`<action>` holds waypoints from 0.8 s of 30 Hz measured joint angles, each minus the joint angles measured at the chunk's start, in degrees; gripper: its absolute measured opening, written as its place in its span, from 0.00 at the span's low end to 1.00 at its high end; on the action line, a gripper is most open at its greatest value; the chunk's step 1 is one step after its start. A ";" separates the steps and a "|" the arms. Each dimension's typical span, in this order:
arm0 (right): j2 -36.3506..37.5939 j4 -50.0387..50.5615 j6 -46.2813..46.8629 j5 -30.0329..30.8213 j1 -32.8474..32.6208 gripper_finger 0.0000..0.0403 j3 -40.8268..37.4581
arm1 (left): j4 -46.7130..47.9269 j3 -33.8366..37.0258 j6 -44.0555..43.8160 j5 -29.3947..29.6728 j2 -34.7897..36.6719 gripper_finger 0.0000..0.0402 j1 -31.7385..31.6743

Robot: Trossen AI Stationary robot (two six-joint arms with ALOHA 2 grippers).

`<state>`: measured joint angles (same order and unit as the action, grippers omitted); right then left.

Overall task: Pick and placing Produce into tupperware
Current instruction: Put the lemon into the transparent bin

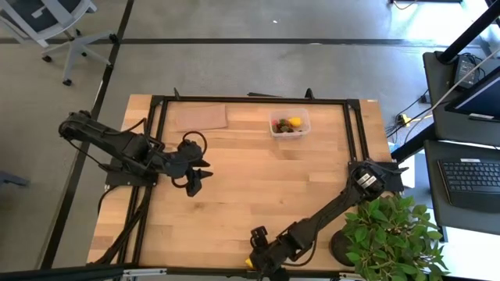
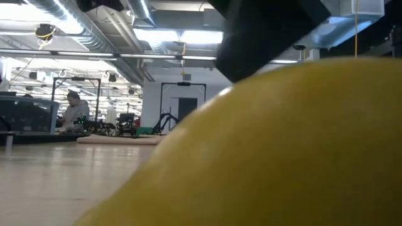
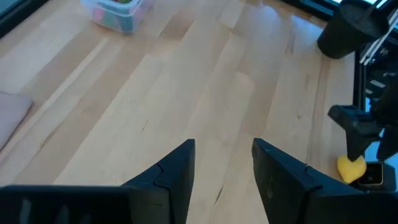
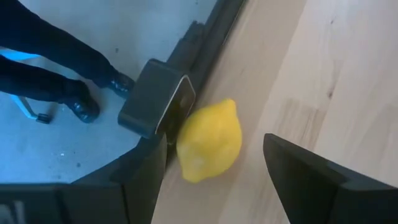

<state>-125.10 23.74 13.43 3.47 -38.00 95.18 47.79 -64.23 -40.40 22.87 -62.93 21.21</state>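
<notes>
A yellow lemon-like piece [image 4: 209, 142] lies on the wood at the table's near edge [image 1: 248, 263] and fills the low view [image 2: 282, 150]. My right gripper [image 4: 214, 140] is open and low over it [image 1: 259, 251], one finger on either side. The clear tupperware [image 1: 290, 123] stands near the far edge and holds a yellow piece and dark berry-like pieces. It also shows in the left wrist view [image 3: 118, 12]. My left gripper [image 1: 199, 178] waits open over the table's left part [image 3: 224, 149]. My right gripper comes at the lemon slanting down from the table's far right. One finger [image 4: 146, 174] stands right beside the lemon's side [image 4: 183, 152]. I cannot tell whether it touches. The other finger [image 4: 298, 174] is apart from it. The lemon lies on the table.
A small grey camera box [image 4: 155, 102] sits at the table edge right beside the lemon. A flat brown sheet [image 1: 201, 117] lies left of the tupperware. A green potted plant [image 1: 387, 230] stands at the near right corner. Bare wood lies between the two arms.
</notes>
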 joint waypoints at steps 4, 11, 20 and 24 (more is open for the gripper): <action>0.02 -0.23 -0.40 1.15 0.00 0.66 0.00 | -0.16 -0.02 -0.01 0.03 -0.80 0.37 -0.02; -0.27 -3.68 -1.81 1.49 0.24 0.66 0.03 | -0.22 -0.02 0.00 0.02 -2.45 0.39 -0.02; -3.13 -5.50 -1.68 1.37 0.40 0.66 -0.02 | -0.24 -0.02 -1.27 -0.05 -2.86 0.39 -0.02; -3.17 -5.32 -1.70 1.26 0.60 0.66 -0.02 | -0.24 -0.02 -1.42 -0.05 -2.87 0.38 -0.02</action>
<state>-128.27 18.41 11.74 4.74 -37.40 95.15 47.55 -64.25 -41.82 22.83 -65.80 21.19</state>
